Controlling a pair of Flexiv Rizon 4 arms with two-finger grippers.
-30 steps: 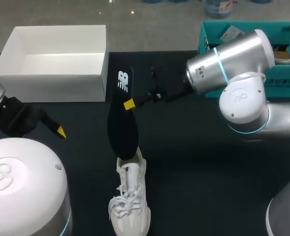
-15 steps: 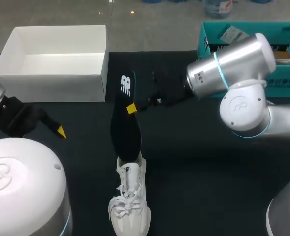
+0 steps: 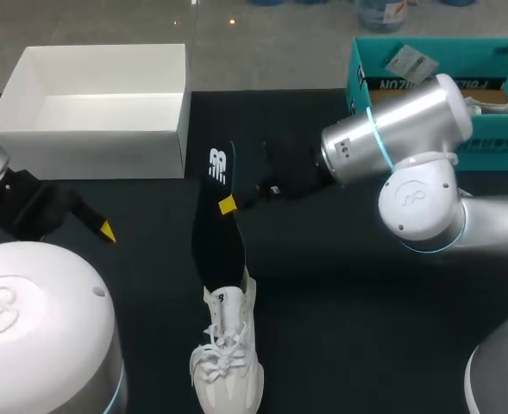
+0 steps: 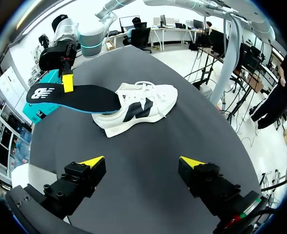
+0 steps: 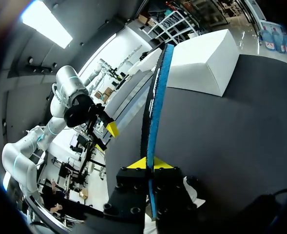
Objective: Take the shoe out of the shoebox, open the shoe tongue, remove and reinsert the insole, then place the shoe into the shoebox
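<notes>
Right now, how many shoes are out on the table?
1. The white shoe lies on the table, nearer me than the shoebox, with the black insole held by the right tool reaching its opening. The shoebox looks empty.

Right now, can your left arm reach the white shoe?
Probably yes. The left tool is open, with only bare table between it and the shoe. The insole in the right tool blocks just the shoe's opening.

The table (image 3: 348, 319) has a plain black, matte top, lying flat.
</notes>
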